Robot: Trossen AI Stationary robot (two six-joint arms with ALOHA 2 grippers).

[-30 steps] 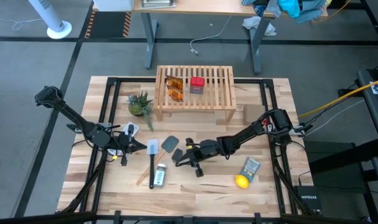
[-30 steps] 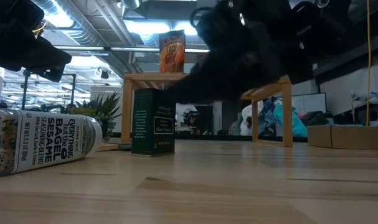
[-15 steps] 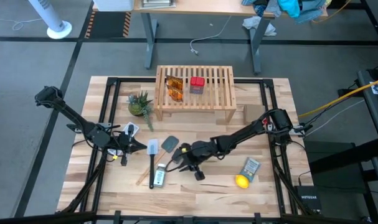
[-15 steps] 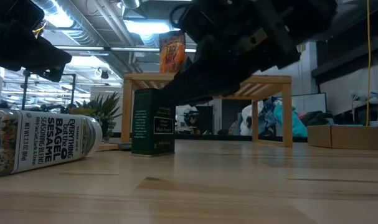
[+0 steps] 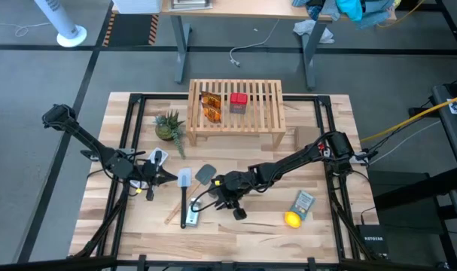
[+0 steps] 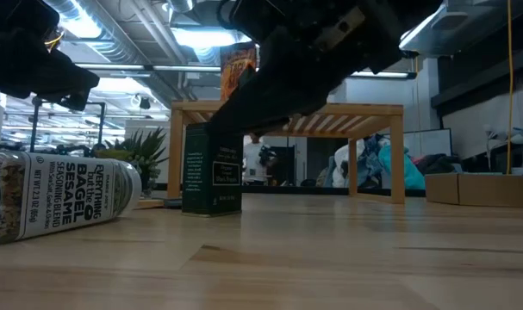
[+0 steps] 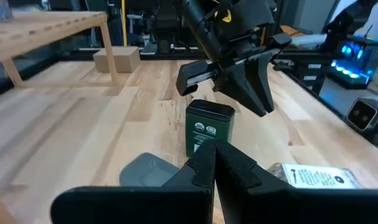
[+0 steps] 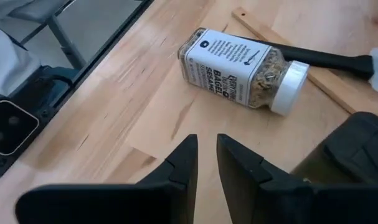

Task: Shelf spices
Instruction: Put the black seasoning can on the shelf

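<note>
Clear plastic, rigid, likely slick and flat-sided: the bottle [image 8: 241, 67] wants gripping mid-body; my right gripper [image 8: 202, 163] hovers, jaws narrow, empty.

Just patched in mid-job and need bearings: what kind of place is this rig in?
Most likely a lab or workshop, not a home: grey floor with a loose cable, height-adjustable desks behind the plank table, exposed ceiling ducts, and a network box beside it.
</note>
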